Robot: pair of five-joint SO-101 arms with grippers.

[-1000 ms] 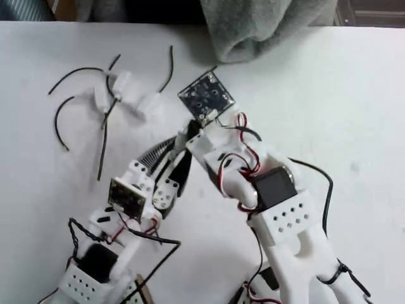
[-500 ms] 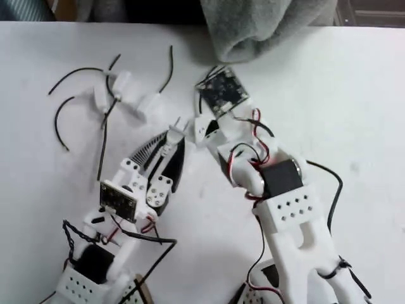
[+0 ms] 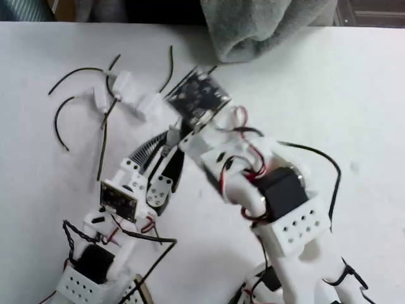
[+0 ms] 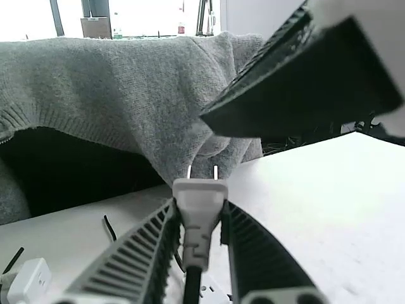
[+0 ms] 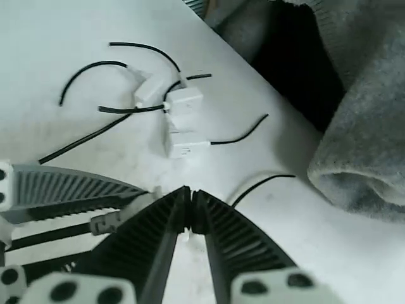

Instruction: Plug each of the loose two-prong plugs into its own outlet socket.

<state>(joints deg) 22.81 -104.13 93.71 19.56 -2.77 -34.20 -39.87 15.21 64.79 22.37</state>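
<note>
plug gripped by the left arm, right gripper clenched beside it

a white two-prong plug (image 4: 199,197) was held clamped between the ribbed fingers of the left gripper (image 4: 199,214). its prongs were pointed away from the wrist, and its black lead was run back between the fingers. in the high view this gripper was seen near the middle of the white table (image 3: 354,95), with the plug at its tip.

the right gripper (image 5: 188,204) was found clenched, fingertips pressed together, and nothing could be made out between them. it was placed just beside the left gripper's tip, and one of its black fingers was seen close over the plug in the left wrist view. whether the two grippers touched could not be told.

three white pieces with black leads were laid close together on the table beyond the grippers: a connector (image 3: 149,104) nearest them, a second connector (image 3: 121,81) and a third connector (image 3: 101,98). from above, plugs and sockets could not be told apart. a socket (image 4: 28,282) with two slots was shown on the table in the left wrist view. a grey cloth (image 3: 253,28) was draped over the table's far edge.
</note>
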